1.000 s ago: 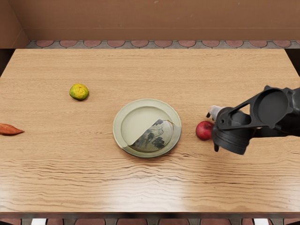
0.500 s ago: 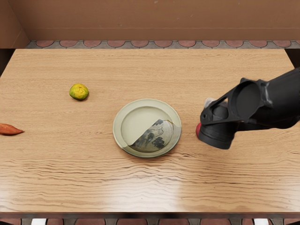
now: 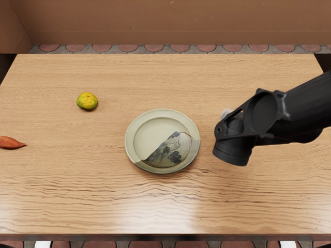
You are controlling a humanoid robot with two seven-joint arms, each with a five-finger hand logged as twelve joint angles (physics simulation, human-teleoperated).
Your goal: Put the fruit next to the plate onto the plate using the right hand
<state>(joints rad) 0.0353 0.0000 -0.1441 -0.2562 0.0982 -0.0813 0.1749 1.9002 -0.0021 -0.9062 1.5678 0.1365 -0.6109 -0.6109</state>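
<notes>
- Overhead, the robot's right arm point(image 3: 289, 116) reaches in from the right edge across a wooden table point(image 3: 165, 201), its dark wrist hanging just to the right of the plate point(image 3: 130, 135).
- Only a pale tip of the right hand point(image 3: 226, 113) shows past the wrist. Whether the hand is open or closed, and whether it has hold of anything, cannot be told.
- The fruit to be moved is out of sight: the wrist covers the patch of table beside the plate's right rim, so its exact place cannot be told.
- The plate, pale green with a dark painted scene across its lower right, sits near the table's middle.
- A yellow-green citrus point(image 3: 87, 101) lies well apart to the plate's upper left, and a reddish-orange tapered piece point(image 3: 9, 142) rests at the table's left edge.
</notes>
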